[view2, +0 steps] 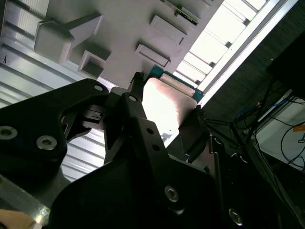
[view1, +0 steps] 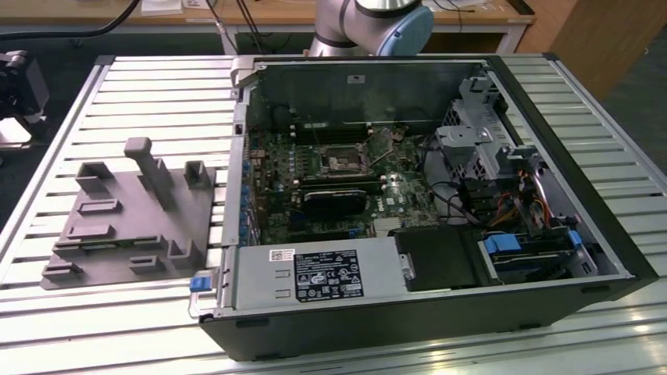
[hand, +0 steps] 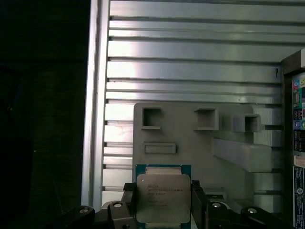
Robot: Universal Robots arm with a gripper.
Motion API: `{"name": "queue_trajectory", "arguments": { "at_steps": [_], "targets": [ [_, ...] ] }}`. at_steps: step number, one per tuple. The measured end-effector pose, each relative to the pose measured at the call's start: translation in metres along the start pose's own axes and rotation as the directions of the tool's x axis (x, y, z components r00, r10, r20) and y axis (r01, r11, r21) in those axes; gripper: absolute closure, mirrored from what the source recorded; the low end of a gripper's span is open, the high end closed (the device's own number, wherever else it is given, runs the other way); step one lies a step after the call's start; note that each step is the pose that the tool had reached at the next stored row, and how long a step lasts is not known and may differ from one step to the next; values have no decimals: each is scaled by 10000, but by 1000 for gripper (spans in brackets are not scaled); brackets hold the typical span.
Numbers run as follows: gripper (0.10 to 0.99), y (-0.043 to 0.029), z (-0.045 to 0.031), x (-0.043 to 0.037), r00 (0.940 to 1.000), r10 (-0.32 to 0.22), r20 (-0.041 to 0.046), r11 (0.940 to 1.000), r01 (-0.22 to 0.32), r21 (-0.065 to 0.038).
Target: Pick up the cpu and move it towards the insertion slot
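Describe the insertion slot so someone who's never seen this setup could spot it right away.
Find the open computer case lying on the slatted table, and the green motherboard inside it. Near the board's middle sits the insertion slot: a small square, dark centre, silver frame, unlike the long black card beside it.

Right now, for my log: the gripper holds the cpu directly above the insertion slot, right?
Not quite. The gripper does hold the cpu, but above the grey fixture on the slatted table, not above the insertion slot. The first wrist view shows it.
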State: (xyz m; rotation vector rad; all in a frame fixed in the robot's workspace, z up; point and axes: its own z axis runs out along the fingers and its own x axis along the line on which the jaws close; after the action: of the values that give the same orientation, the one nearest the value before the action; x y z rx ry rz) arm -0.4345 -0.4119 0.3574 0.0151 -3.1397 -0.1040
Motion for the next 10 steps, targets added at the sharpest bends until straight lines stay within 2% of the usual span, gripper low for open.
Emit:
{"name": "queue_trajectory", "arguments": {
  "at_steps": [10],
  "targets": [
    [541,6,-75,0,10000,21,1,10000,-21,0]
  ]
}}
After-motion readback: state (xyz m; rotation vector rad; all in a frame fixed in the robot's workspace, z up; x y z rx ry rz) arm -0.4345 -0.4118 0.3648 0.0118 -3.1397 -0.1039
